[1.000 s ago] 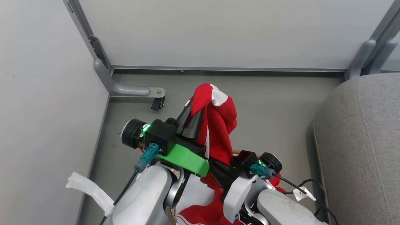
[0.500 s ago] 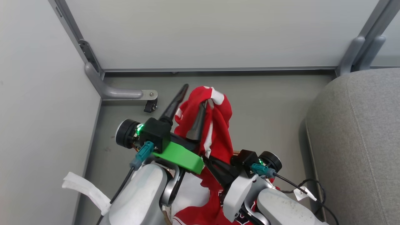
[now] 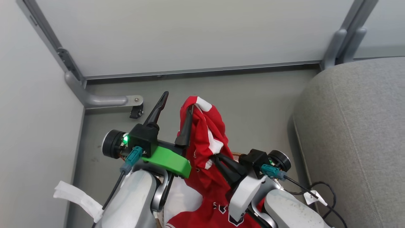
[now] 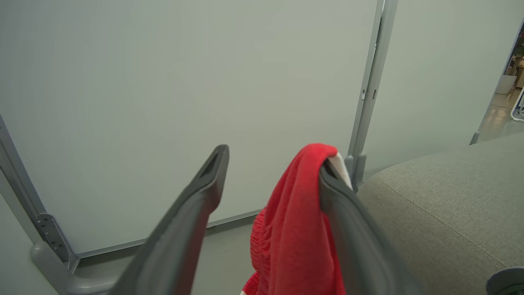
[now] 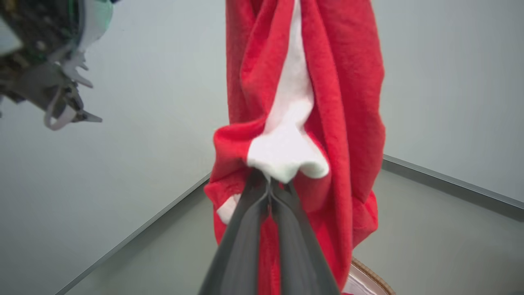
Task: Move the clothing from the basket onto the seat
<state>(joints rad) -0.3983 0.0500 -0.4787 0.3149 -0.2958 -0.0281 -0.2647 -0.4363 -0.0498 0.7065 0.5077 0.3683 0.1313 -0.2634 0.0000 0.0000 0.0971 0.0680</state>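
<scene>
Two grippers are seen raised over the grey floor [image 3: 262,95], w/ the clothing [image 3: 202,133] strung btwn them. The left gripper [image 3: 177,102] is held w/ its jaws wide apart. Nothing is pinched by it, but a red fold w/ white trim is draped over the tip of the finger nearer the seat [image 3: 354,126], as is plain in the left wrist view. Its other finger is bare.

The right gripper [image 3: 216,157] is set lower. Its jaws are pressed together on a bunch of red cloth & white trim, and in the right wrist view the pinch is seen right at the tips. From there the clothing is hung down to the bottom edge of the head view, where the white liner [image 3: 183,199] is seen next to it. A bit of the brown woven rim of the basket [image 5: 368,272] is caught low in the right wrist view, under the hanging cloth.

Writing: black lettering [image 3: 221,207] w/ white outline is seen on the red cloth at the bottom of the head view, but it is folded & cut off, so it cannot be read. A white tag [image 3: 311,197] behind the right gripper carries a mark too small to be made out.

The seat is placed to the robot's right, & the clothing is kept apart from it.
</scene>
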